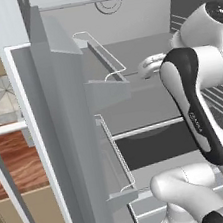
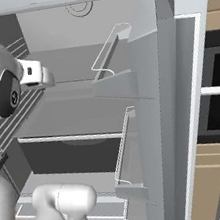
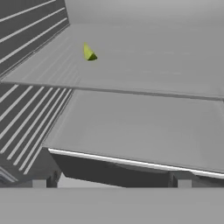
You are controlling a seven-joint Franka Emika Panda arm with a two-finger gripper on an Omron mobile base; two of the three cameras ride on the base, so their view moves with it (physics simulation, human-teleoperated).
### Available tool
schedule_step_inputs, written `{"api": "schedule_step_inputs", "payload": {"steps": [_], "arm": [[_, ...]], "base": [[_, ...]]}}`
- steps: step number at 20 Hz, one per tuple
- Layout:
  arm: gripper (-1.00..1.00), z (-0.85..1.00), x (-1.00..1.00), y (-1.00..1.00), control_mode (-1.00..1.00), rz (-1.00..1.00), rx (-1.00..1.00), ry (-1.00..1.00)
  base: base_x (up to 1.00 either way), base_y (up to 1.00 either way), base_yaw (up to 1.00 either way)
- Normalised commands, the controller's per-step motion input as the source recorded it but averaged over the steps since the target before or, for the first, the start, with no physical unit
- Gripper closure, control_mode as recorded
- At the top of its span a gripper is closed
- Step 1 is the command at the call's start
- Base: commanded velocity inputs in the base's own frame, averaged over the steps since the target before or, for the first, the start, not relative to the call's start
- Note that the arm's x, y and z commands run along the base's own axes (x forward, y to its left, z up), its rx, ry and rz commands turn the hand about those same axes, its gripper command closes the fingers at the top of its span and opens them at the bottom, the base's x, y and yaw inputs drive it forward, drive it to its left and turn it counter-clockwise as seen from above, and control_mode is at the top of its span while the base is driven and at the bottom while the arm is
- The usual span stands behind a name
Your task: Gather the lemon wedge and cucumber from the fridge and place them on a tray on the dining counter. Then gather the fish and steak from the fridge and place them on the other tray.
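Note:
The fridge [image 1: 58, 116] stands open, and my arm reaches in over its grey shelves. The lemon wedge [image 3: 89, 52], a tiny yellow chunk, lies on the upper shelf [image 3: 153, 65] toward its back left, near the ribbed side wall. My gripper [image 3: 111, 183] is open and holds nothing. It hangs in front of and above that shelf, well short of the wedge. My white hand [image 2: 35, 74] shows at the shelf's left end. Cucumber, fish, steak and both trays are out of view. Past the left door shows the dining counter [image 1: 16, 168], reddish-brown on top with beige sides.
The lower shelf [image 3: 144, 131] ends in a pale front lip, with a dark open space under it. Door bins with wire rails [image 1: 100, 54] [image 2: 113, 55] flank the opening on both sides. The fridge door [image 2: 175, 96] stands close on the right.

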Motion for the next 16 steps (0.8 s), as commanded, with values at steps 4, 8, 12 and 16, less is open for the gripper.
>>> {"api": "schedule_step_inputs", "payload": {"steps": [4,8,12,16], "arm": [[-1.0,0.0,0.53,0.45,-1.0,0.09,0.0,0.0],[-1.0,0.0,0.5,0.28,-1.0,0.04,0.0,0.0],[-1.0,-0.01,0.53,0.25,-1.0,0.05,0.0,-0.01],[-1.0,-0.01,0.55,0.3,-1.0,0.04,0.0,0.0]], "base": [[0.0,0.0,0.0],[0.0,0.0,0.0],[0.0,0.0,0.0],[0.0,0.0,0.0]]}}
